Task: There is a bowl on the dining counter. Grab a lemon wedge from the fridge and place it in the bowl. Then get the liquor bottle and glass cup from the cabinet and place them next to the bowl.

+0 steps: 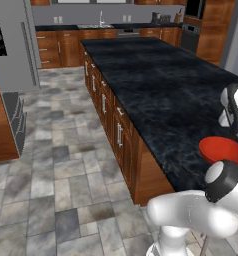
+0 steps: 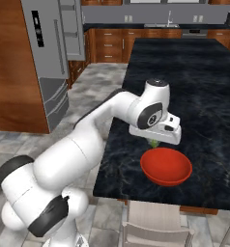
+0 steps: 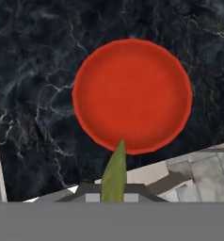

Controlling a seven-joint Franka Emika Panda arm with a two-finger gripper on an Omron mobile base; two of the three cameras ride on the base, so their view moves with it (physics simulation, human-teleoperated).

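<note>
The red bowl (image 2: 166, 166) sits near the front edge of the black dining counter (image 2: 208, 82); it also shows at the right (image 1: 222, 150). My gripper (image 2: 154, 141) hangs just above the bowl's far-left rim, shut on the lemon wedge (image 2: 155, 144). Looking down along the hand, the yellowish-green lemon wedge (image 3: 116, 164) sticks up from between the fingers of the gripper (image 3: 114, 192), its tip over the near rim of the bowl (image 3: 132, 94). The bowl holds nothing. The liquor bottle, glass cup and cabinet are out of view.
The grey fridge (image 2: 49, 48) stands at the left across the tiled floor (image 1: 56, 165), with one upper door swung open. A pale chair (image 2: 155, 229) sits below the counter's front edge. Back counters with a sink (image 1: 98, 25) line the far wall.
</note>
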